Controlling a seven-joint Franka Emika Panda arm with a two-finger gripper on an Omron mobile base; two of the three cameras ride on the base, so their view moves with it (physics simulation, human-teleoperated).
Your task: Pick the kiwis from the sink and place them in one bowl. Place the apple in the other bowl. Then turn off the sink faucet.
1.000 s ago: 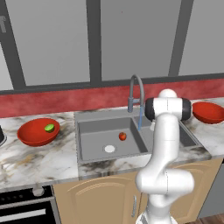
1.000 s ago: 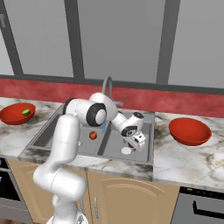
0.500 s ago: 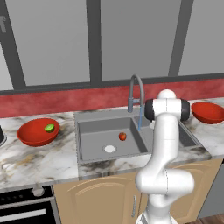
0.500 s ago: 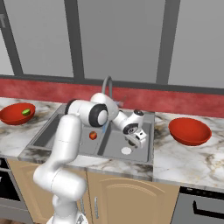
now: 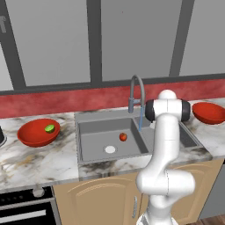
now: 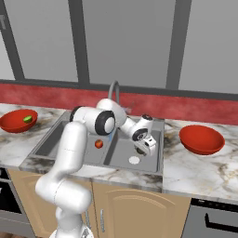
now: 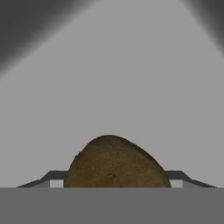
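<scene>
The desk (image 5: 39, 160) is a marble top that runs along the red wall. The sink (image 5: 92, 149) is set into its middle, with two grey basins. In the left basin the apple (image 5: 123, 137) lies on the floor of the basin, near a white drain (image 5: 110, 149). In the right basin a second white drain (image 6: 134, 160) is seen, and the brown kiwi (image 7: 116, 164) is held in the gripper above the grey floor there. The faucet (image 5: 137, 99) stands at the back edge of the sink. One red bowl (image 5: 38, 132) stands on the left part of the desk and holds the green kiwi (image 5: 49, 128). The other bowl (image 6: 201, 139) stands on the right part, well apart from the first.
</scene>
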